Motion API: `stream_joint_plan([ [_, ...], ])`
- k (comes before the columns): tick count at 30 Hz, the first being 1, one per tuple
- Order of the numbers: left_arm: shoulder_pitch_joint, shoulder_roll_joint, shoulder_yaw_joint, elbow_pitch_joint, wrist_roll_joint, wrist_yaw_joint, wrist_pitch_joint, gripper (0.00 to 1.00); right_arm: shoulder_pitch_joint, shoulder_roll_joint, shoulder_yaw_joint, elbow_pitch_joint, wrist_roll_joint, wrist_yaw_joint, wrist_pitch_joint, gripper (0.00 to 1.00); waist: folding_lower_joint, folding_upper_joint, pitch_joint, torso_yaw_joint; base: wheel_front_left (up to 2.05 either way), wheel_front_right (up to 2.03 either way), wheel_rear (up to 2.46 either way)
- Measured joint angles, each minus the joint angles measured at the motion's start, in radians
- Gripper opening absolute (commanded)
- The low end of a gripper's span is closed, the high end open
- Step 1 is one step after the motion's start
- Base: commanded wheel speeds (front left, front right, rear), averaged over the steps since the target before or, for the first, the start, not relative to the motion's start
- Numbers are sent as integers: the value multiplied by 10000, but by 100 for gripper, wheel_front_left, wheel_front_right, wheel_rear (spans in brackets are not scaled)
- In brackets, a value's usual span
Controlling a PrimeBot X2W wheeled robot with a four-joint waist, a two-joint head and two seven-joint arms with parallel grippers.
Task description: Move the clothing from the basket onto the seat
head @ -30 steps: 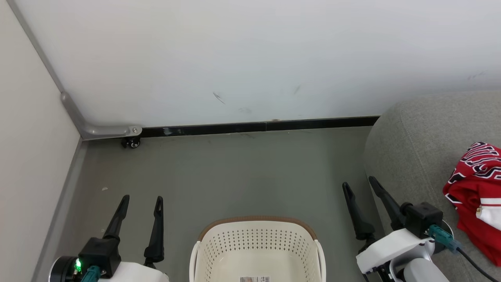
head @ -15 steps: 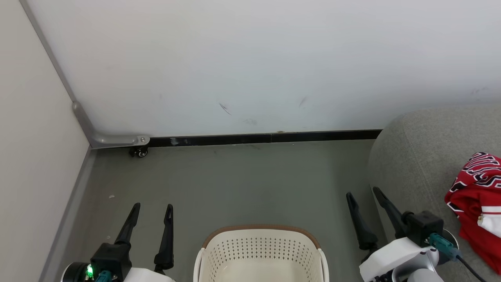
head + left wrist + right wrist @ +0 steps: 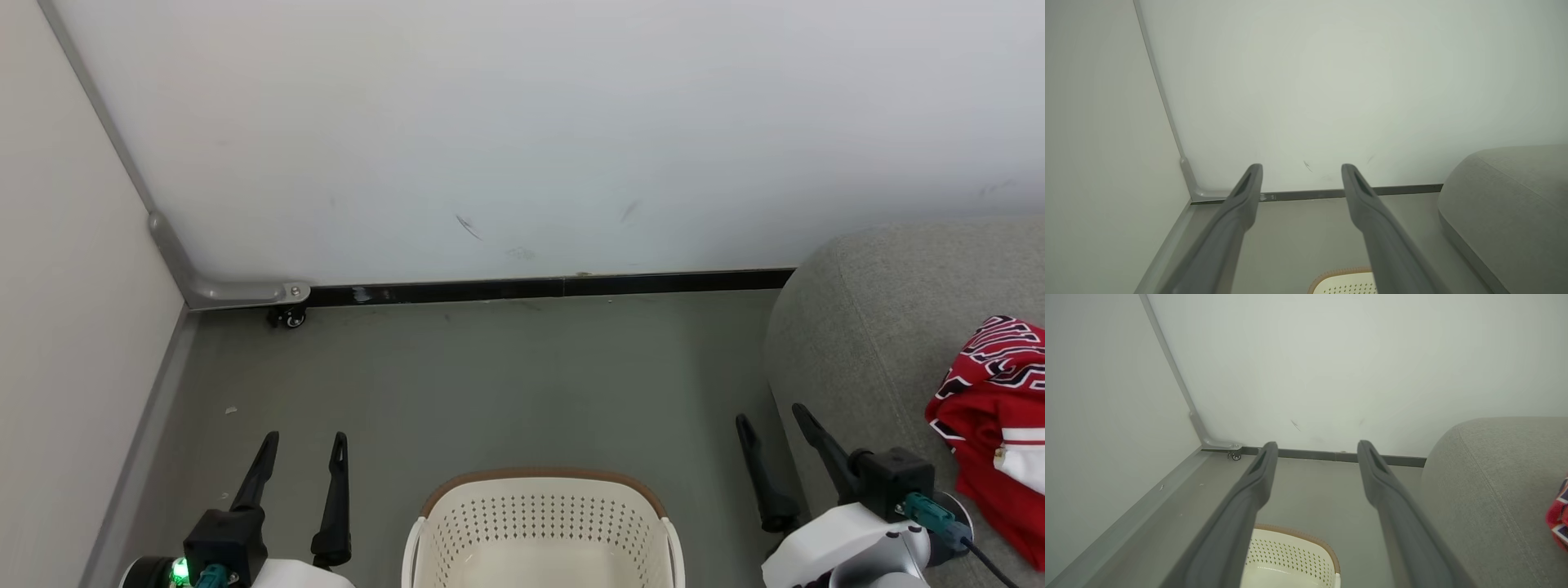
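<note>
Closest to the robot, the left gripper [image 3: 305, 438] sits at the lower left with both dark fingers spread wide, nothing between them, just pointing out over the floor. Same deal on the other side: the right gripper [image 3: 770, 414] is spread wide too, holding nothing, and its fingers lean a bit to the left, right next to the front corner of the seat. Between the two arms is the basket [image 3: 539, 476], cream perforated plastic with a brown band on the rim, standing on the grey floor [image 3: 506, 376]. Only the far end of it is in frame, and what shows of the inside is bare plastic. Off to the right is the seat [image 3: 865, 327], a big grey woven thing with a rounded corner, and the clothing [image 3: 992, 416] is lying on it in a crumpled red heap with white trim and some black-and-white lettering on the upper part, partly cut off by the frame edge. Further back, a black baseboard [image 3: 555, 287] runs along the bottom of the white wall [image 3: 522, 122]. In the far left corner there's a grey metal bracket [image 3: 237, 291] with a little caster wheel [image 3: 287, 318] under it.
</note>
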Motion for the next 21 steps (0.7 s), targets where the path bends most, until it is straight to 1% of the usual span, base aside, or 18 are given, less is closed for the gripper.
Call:
stream_joint_plan([
  [4, 0, -2, 23, 132, 4, 90, 2, 100, 69, 4, -6, -84, 98, 0, 201, 100, 0, 0, -14, -18, 0, 0, 0],
  [19, -11, -167, -12, 334, 92, 144, 2, 100, 261, 6, 403, -721, 424, 0, 656, 100, 0, 0, 13, 118, 0, 0, 0],
  [21, -19, -163, -12, 366, 196, 222, 2, 100, 263, 6, 418, -782, 424, 0, 704, 100, 0, 0, 26, 134, 0, 0, 0],
])
